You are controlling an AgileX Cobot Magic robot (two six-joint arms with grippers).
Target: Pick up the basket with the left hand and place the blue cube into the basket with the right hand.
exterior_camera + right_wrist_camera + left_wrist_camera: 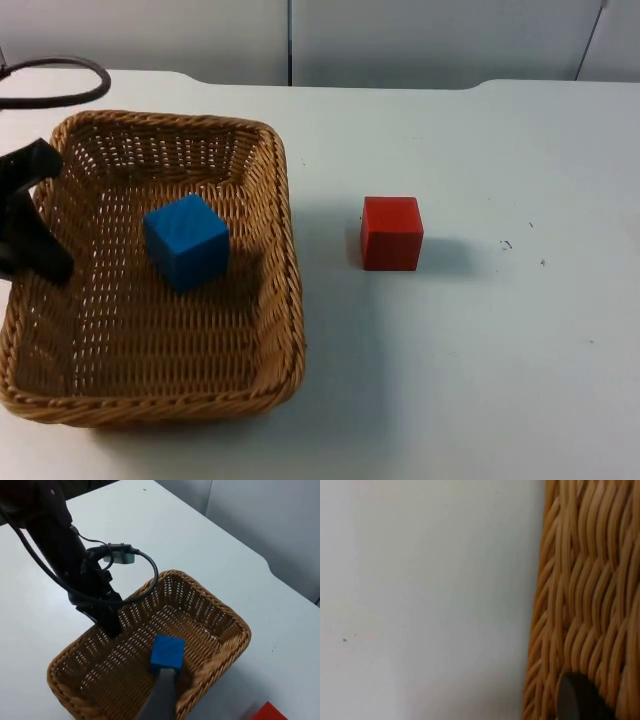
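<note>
Basket [150, 390] raised off the counter [480, 380] already holds the blue cube [187, 241] in the top view, the left end effector [30, 235] straddling its left rim, so I judge only setting down, release and withdrawal remain; a red cube [391, 232] sits apart. Left wrist view: a fingertip [577, 697] rests against the weave [590, 580], grip seemingly closed on the rim. Right wrist view: the right end effector's finger [162, 697] is high up, well away from the cube [167, 652]; its opening I cannot tell.

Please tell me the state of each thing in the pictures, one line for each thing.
basket: raised off the table, its left rim held by the left gripper.
blue cube: inside the basket, tilted.
red cube: on the table beside the basket, apart from it.
left gripper: shut on the basket rim.
right gripper: high up, away from the basket; one finger shows, in front of the blue cube in its wrist view.
</note>
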